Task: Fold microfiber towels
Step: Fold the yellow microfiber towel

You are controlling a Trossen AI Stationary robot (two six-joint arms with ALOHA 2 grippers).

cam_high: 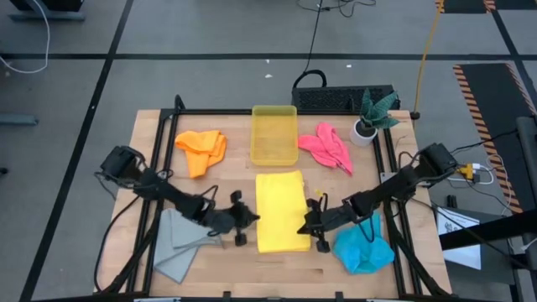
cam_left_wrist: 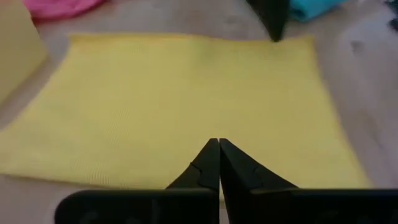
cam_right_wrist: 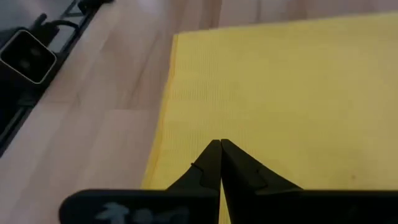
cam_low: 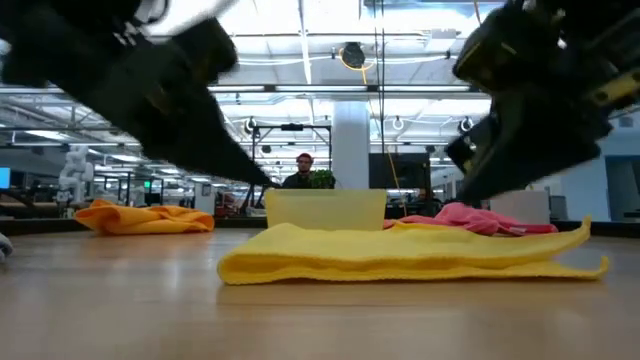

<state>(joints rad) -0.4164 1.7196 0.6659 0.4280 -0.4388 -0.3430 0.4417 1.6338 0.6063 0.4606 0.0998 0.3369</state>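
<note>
A yellow towel lies flat on the wooden table as a folded rectangle, its layers showing in the low view. My left gripper is shut and hovers over the towel's left edge. My right gripper is shut over its right edge. Both point slantwise down at the towel, and the low view shows both above it. An orange towel, a pink towel, a grey towel and a blue towel lie crumpled around it.
A translucent yellow bin stands just beyond the yellow towel's far edge. A potted plant stands at the far right corner. A black frame borders the table. A person shows in the room behind.
</note>
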